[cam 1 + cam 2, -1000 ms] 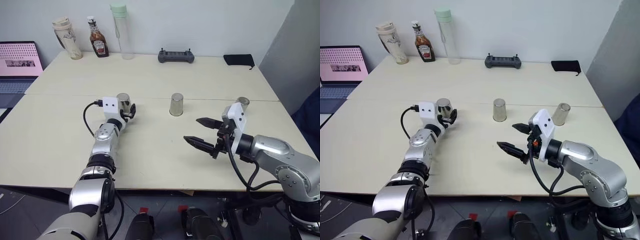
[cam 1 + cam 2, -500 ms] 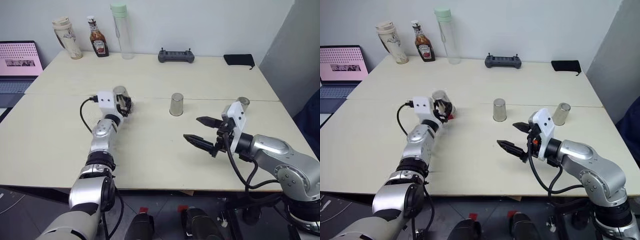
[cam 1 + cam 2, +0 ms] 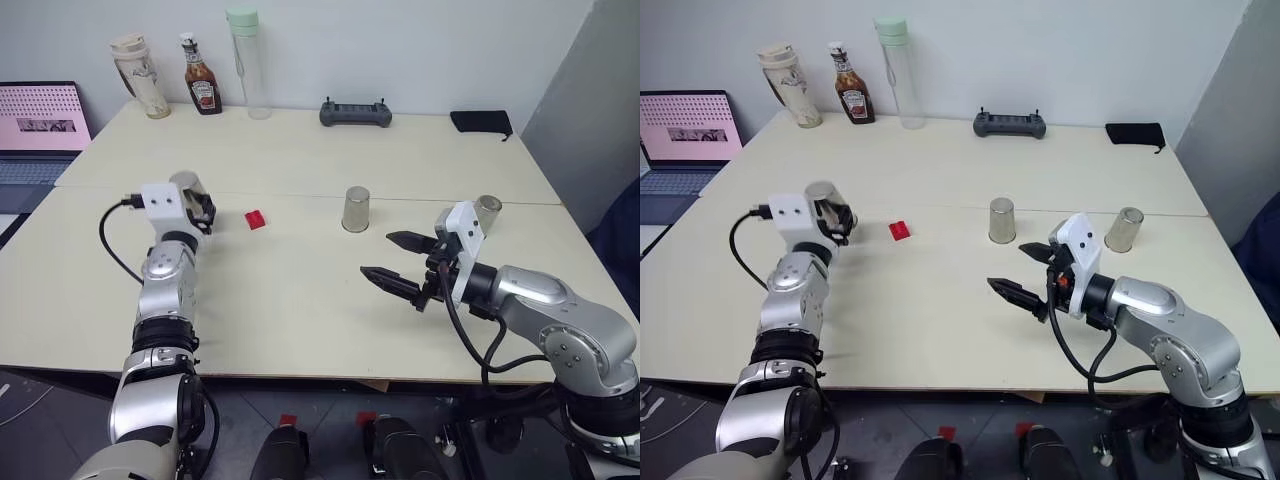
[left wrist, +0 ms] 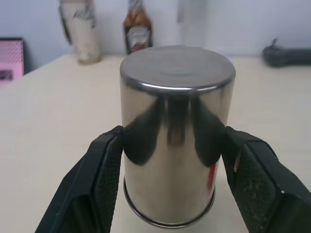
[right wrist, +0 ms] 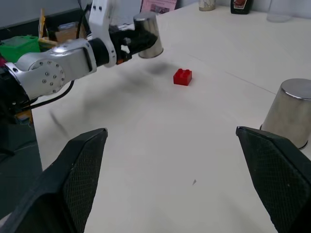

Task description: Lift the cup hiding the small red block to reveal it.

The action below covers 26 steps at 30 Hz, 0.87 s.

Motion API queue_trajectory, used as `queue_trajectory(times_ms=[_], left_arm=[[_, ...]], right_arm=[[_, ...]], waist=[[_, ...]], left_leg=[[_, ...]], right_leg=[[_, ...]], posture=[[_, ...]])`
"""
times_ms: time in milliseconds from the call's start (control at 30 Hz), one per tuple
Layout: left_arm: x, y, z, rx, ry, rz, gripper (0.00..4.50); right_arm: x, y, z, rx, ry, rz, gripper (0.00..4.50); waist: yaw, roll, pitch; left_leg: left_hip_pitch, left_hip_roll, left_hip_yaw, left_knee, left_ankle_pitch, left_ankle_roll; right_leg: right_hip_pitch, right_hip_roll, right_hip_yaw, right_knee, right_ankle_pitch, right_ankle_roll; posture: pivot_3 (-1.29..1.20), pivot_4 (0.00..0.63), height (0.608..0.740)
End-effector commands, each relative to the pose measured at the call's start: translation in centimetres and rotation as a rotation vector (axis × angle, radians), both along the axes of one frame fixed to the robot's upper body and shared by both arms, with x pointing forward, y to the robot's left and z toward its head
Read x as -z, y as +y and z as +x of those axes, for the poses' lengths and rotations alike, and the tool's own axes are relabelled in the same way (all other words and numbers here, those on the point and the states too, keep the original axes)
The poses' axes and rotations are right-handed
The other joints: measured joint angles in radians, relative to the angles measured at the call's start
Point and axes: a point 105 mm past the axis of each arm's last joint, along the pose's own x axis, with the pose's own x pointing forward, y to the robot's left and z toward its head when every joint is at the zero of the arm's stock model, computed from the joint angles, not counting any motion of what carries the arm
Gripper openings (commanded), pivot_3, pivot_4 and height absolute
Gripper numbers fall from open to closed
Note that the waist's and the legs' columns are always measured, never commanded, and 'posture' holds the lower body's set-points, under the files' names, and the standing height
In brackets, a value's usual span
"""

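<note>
The left gripper (image 3: 200, 207) is closed on the cup (image 4: 176, 131), one black finger (image 4: 99, 182) on each side of it. The cup is upside down and held above the table (image 3: 300, 300), in the left part of the head view. The left arm comes up from the lower left of the frame, almost straight, with the wrist level and pointing away from the robot.

The small red block (image 3: 256, 220) lies uncovered on the table, just to the right of the held cup and apart from it.

The right gripper (image 3: 398, 262) is wide open and holds nothing. It hovers over the table right of centre, pointing to the left, and its arm bends in from the lower right corner.

A second cup (image 3: 355, 209) stands upside down near the centre. A third cup (image 3: 487, 212) stands behind the right wrist.
</note>
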Motion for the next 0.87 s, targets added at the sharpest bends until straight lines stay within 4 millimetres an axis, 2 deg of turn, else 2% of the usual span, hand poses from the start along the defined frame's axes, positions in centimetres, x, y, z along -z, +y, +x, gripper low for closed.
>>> queue_trajectory(times_ms=[33,200,400,533,633,733,867], left_arm=[[-0.3,-1.1,0.5,0.046,-0.035,0.000,3.50],[0.1,-0.4,0.2,0.046,-0.035,-0.009,4.45],[-1.3,0.4,-0.8,0.042,-0.016,0.012,4.45],[-1.7,0.7,-3.7,0.105,0.111,0.032,4.45],[-2.3,-1.4,-6.8,0.322,0.229,0.029,4.45],[-4.6,-3.8,-9.5,0.571,0.288,0.087,4.45],[-6.4,-4.2,-9.7,0.615,0.290,0.161,4.45]], right_arm=[[-0.8,0.1,-0.2,-0.012,-0.047,-0.026,4.50],[-0.6,0.2,-0.4,-0.022,-0.047,-0.043,4.50],[-0.1,0.5,-1.0,-0.047,-0.008,-0.035,4.50],[0.1,0.6,-0.9,-0.049,-0.011,-0.031,4.50],[-0.2,0.6,-0.7,-0.048,-0.019,-0.021,4.50],[-0.3,0.7,-0.9,-0.079,-0.014,-0.025,4.50],[-0.2,0.6,-0.9,-0.088,-0.013,-0.028,4.50]], waist=[[0.002,0.000,0.000],[0.000,0.000,0.000],[-0.003,0.000,0.000],[-0.015,0.000,0.000],[-0.021,0.000,0.000],[-0.021,-0.002,0.000],[-0.010,-0.001,0.001]], left_leg=[[0.000,0.000,0.000,0.000,0.000,0.000],[-0.001,0.000,0.000,-0.001,0.000,0.000],[0.000,0.000,0.000,-0.001,0.000,0.000],[0.000,0.001,0.000,-0.001,0.000,0.000],[0.000,0.002,0.000,-0.002,0.000,0.000],[0.001,0.002,-0.001,-0.002,0.000,0.000],[0.002,0.001,-0.001,-0.001,0.000,0.000]], right_leg=[[0.000,0.000,0.000,0.000,0.000,0.000],[-0.001,-0.001,-0.001,-0.001,0.001,-0.002],[0.000,0.000,0.000,0.001,0.001,-0.001],[-0.001,0.000,0.001,0.001,0.001,-0.002],[-0.002,-0.001,0.001,0.001,0.001,-0.002],[-0.002,-0.002,-0.001,0.003,-0.001,-0.002],[0.000,-0.001,-0.001,0.002,-0.005,-0.008]], posture=[[0.00,0.150,0.740],[0.00,0.150,0.740],[0.00,0.150,0.740],[0.00,0.150,0.740],[0.00,0.150,0.740],[0.00,0.150,0.740],[0.00,0.150,0.740]])
